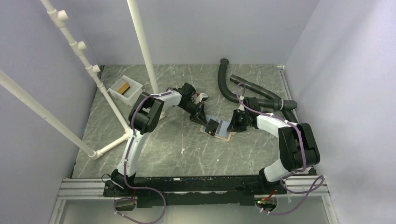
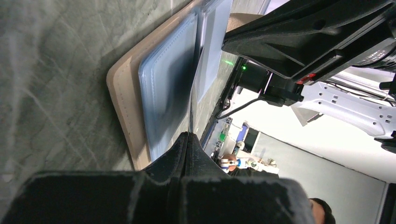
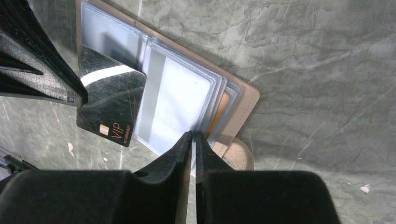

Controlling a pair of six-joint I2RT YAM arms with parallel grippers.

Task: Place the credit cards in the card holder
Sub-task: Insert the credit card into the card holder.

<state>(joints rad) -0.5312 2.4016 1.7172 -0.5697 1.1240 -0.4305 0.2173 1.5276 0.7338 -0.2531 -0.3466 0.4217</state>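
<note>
Here the card holder (image 3: 245, 98) lies open on the table (image 3: 317, 70) — tan outside, bluish clear sleeves (image 3: 180, 102). Left gripper (image 2: 187, 136) clamps a dark VIP card (image 3: 112, 102); right gripper (image 3: 194, 136) — jaws narrow — seems to pinch a sleeve edge.

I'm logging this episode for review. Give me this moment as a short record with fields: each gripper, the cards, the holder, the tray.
left gripper: shut on black VIP card, card lying over the open holder
right gripper: shut, pinching the edge of a clear sleeve
card holder: open flat on the table, sleeves fanned
white tray: back left, golden-brown card inside
step: black card appears not yet inserted
</note>
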